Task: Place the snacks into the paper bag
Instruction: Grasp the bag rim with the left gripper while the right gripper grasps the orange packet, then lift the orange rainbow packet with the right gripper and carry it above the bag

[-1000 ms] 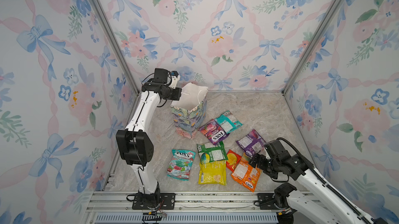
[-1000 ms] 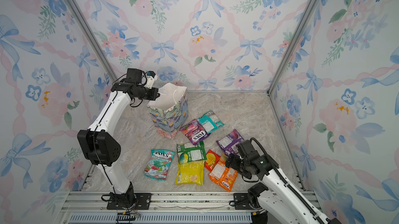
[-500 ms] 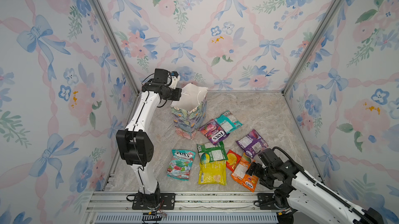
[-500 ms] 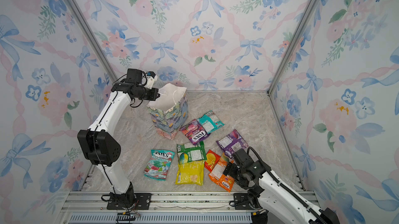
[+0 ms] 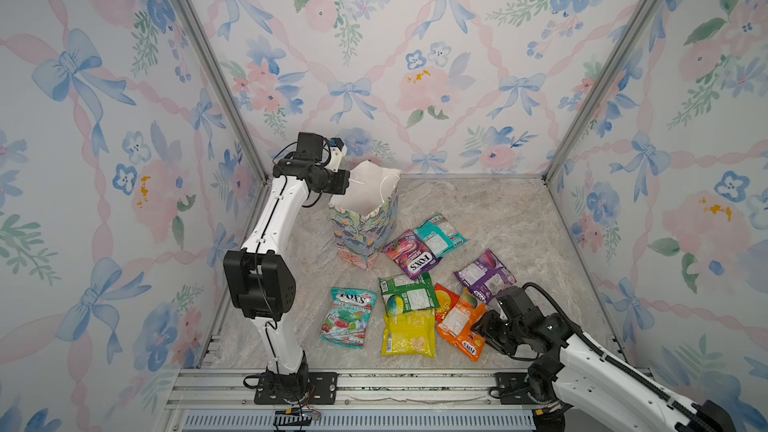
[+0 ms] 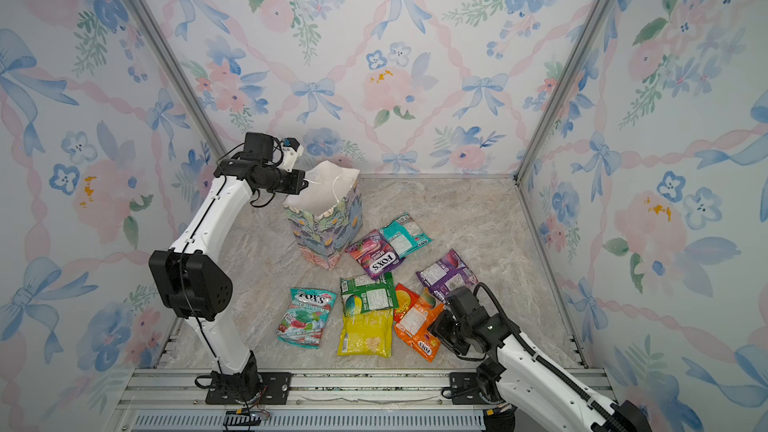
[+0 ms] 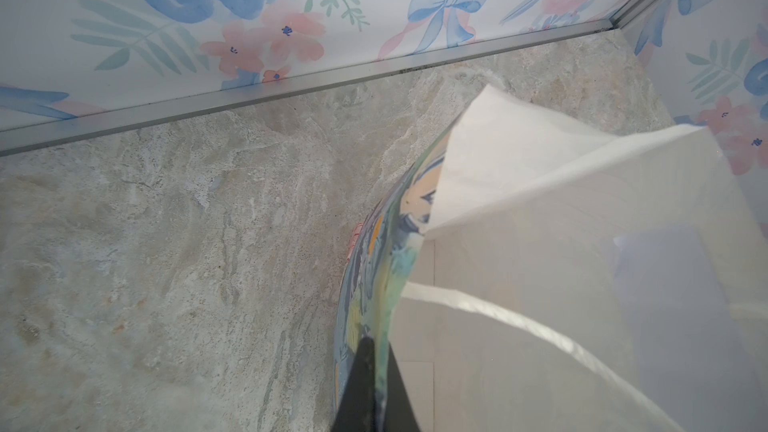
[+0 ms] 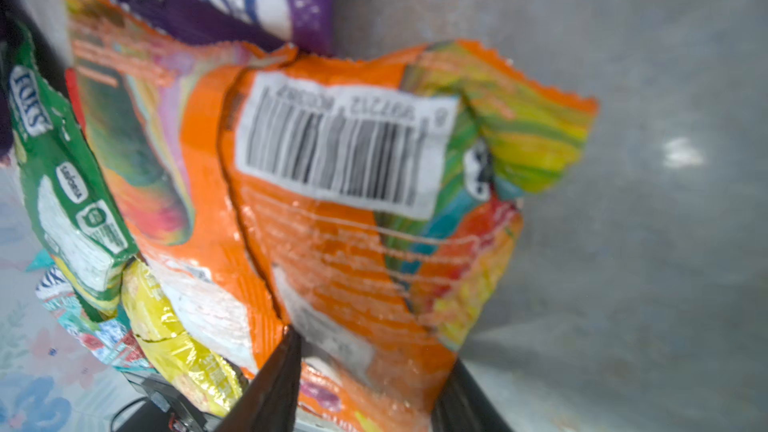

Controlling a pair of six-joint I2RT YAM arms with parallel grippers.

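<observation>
Red packet (image 5: pixel 445 302) partly hidden under orange packet (image 5: pixel 459 326); orange packet's small print blurred in right wrist view.

You've got glossy, crinkly plastic film on all the snacks (image 5: pixel 409 332), and the orange packet (image 8: pixel 332 242) glares hardest. Your paper bag (image 5: pixel 361 230) is matt paper with a satiny white handle (image 7: pixel 519 317). The tabletop (image 5: pixel 498 217) looks like matt marbled stone, the rails (image 5: pixel 374 384) dull brushed metal.
</observation>
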